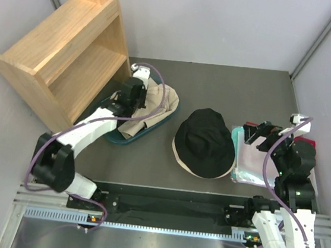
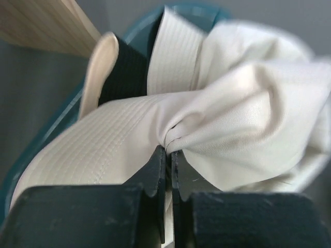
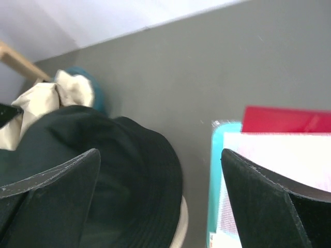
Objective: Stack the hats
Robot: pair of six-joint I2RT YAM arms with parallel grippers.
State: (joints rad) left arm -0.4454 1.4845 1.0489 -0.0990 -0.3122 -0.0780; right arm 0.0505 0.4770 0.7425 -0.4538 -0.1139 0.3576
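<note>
Pick step: my left end effector is pinched on the cream hat in the teal tub near the counter left edge, my right end effector spread apart; next I lift and carry it onto the black hat mid-counter.

Bare table lies open behind the black hat — a gripper could pass there. The wooden shelf stands close against the tub's left, and a pile of folders sits just right of the hat.
</note>
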